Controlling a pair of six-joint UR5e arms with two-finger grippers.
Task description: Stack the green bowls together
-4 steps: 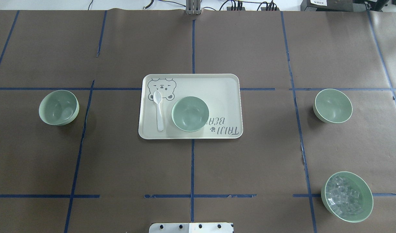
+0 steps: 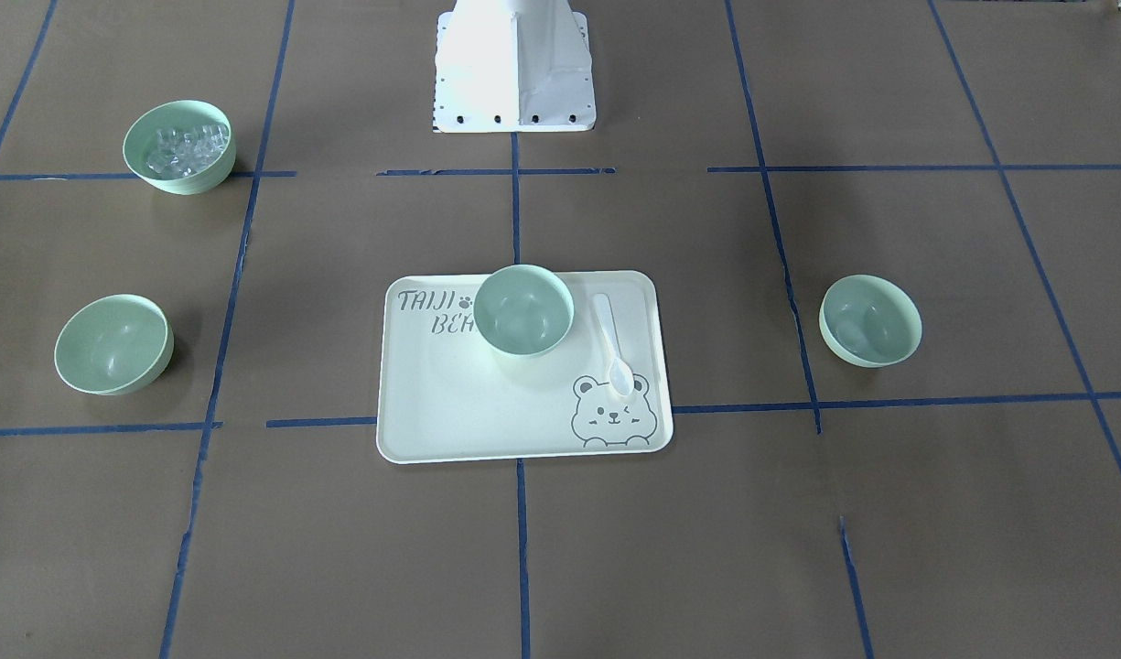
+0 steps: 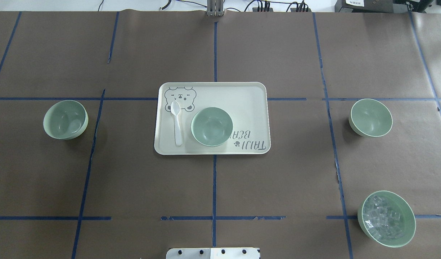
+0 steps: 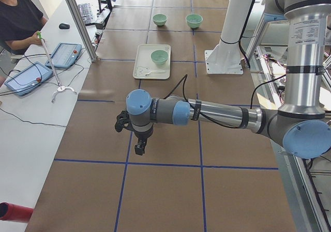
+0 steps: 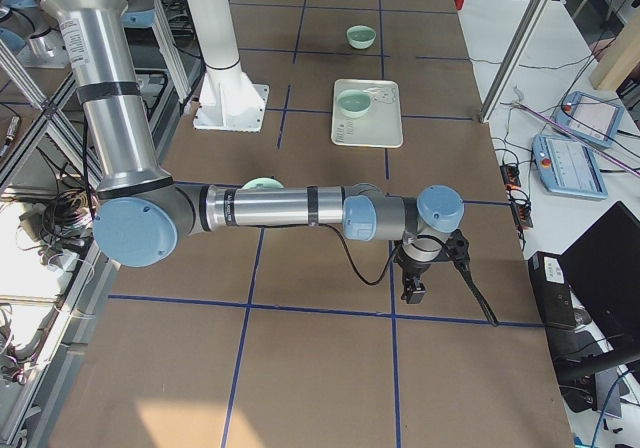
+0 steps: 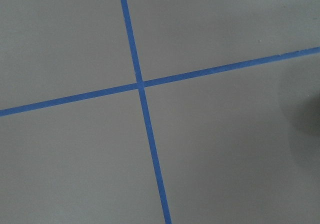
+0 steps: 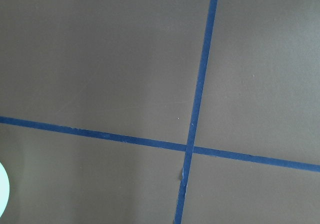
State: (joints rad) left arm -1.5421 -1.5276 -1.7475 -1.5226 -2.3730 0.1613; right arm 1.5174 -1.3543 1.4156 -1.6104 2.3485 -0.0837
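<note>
- Table (image 3: 278, 180): brown paper crossed with blue tape. Nothing on it has shifted since the overhead view a moment ago, so I judge the stacking has not started.
- Left arm (image 4: 217, 113): stretched high over bare paper at its own end of the table, well apart from every bowl. Its wrist camera sees only tape lines.
- Right arm (image 5: 270, 208): stretched out the same way at the opposite end.
- Left gripper (image 4: 139, 148) and right gripper (image 5: 413, 290): both point down. They show only in the side views, so I cannot tell whether either is wide or narrow.
- Tray (image 3: 249, 93): lies at the table's middle.
- Bowl of clear cubes (image 3: 389, 244): sits near the robot on its right, and is not for the stack.
- 3 green bowls, all upright, empty and well apart:
  - The middle bowl (image 3: 211, 126) is on the tray.
  - The left bowl (image 3: 65, 119) is on bare paper.
  - The right bowl (image 3: 370, 117) is on bare paper.
  - Each arm likely needs only a short reach inward to fetch an outer one.
- Spoon (image 3: 176, 122): white, on the tray just beside the middle bowl.
</note>
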